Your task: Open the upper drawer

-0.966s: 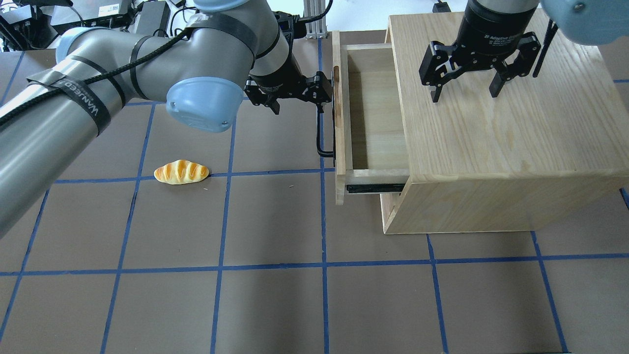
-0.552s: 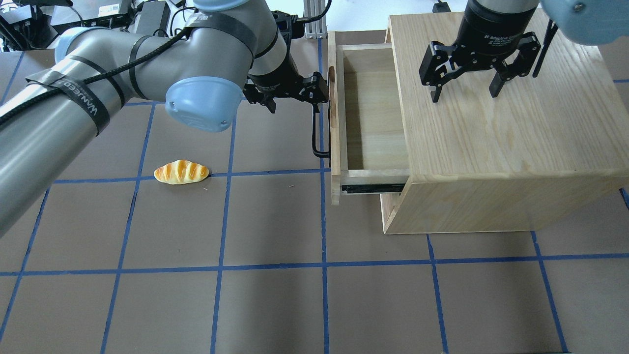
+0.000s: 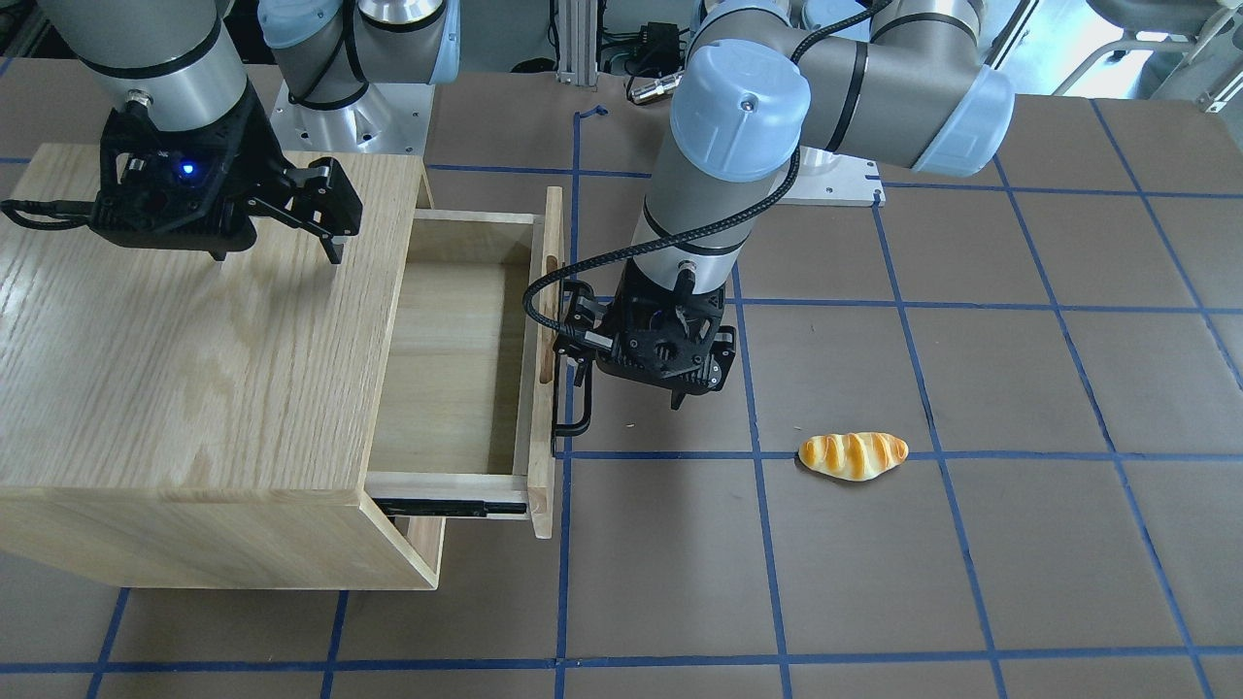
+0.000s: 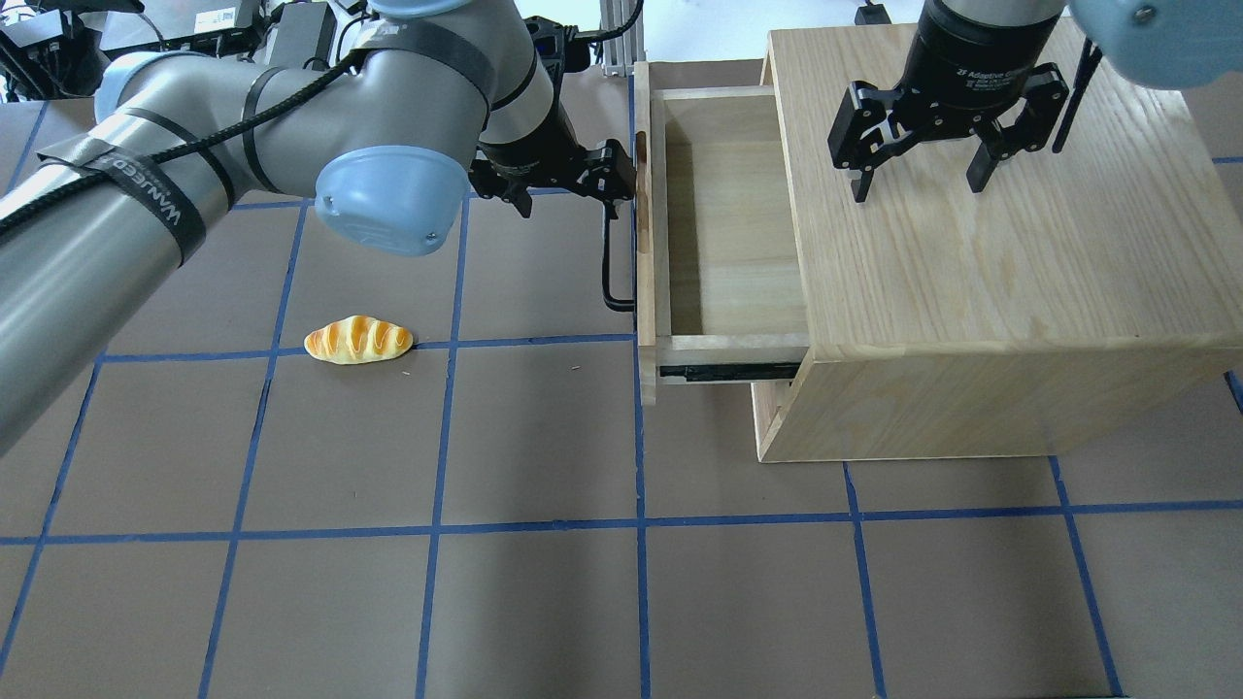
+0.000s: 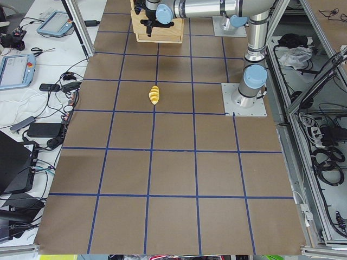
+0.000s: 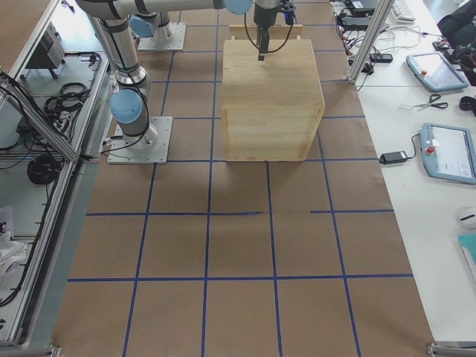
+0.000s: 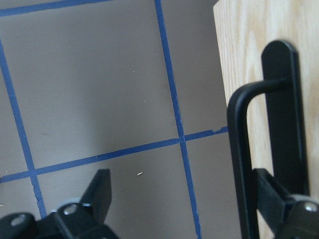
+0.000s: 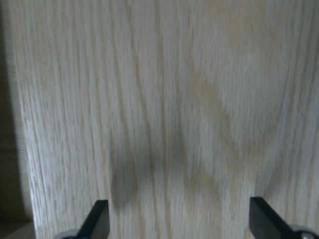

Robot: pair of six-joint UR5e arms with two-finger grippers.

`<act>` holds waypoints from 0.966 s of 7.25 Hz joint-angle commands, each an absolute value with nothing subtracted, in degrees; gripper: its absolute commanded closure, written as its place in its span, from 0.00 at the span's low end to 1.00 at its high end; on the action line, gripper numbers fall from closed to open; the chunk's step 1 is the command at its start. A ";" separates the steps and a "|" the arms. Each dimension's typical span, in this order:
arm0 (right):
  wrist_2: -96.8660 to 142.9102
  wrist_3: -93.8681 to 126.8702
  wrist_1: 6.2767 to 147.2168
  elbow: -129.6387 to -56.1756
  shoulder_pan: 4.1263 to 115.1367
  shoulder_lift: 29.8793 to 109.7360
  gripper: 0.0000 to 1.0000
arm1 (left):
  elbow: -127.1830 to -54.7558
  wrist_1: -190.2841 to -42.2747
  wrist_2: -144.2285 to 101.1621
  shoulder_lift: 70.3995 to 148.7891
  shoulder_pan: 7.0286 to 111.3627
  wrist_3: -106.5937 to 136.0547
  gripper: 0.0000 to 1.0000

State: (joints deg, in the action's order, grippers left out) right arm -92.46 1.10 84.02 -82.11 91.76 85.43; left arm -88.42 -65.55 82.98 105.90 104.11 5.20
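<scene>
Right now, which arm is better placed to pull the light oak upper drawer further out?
Left. The left hand has a finger hooked behind the long black bar handle; the right hand hangs open above the oak cabinet top, nowhere near it.

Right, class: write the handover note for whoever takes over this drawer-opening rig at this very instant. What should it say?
left gripper: open, one finger hooked behind the black handle, not clamped on it.
right gripper: open, over the cabinet top; contact unclear.
upper drawer: pulled well out, tray empty, black side rail showing, back end under the cabinet top.
Done: drawer largely open.
Left: probably a little more pull if full travel is wanted, then unhook and withdraw.
A bread roll lies on the table, apart from the drawer.
</scene>
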 commanded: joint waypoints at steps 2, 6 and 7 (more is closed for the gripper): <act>-92.46 1.14 84.02 -82.09 91.76 85.43 0.00 | -88.42 -65.91 83.06 105.38 102.75 2.91 0.00; -92.46 1.06 84.02 -82.09 91.76 85.43 0.00 | -88.51 -67.40 83.58 105.03 101.87 1.14 0.00; -92.46 1.14 84.02 -82.09 91.76 85.43 0.00 | -88.42 -67.41 83.85 105.03 101.43 0.88 0.00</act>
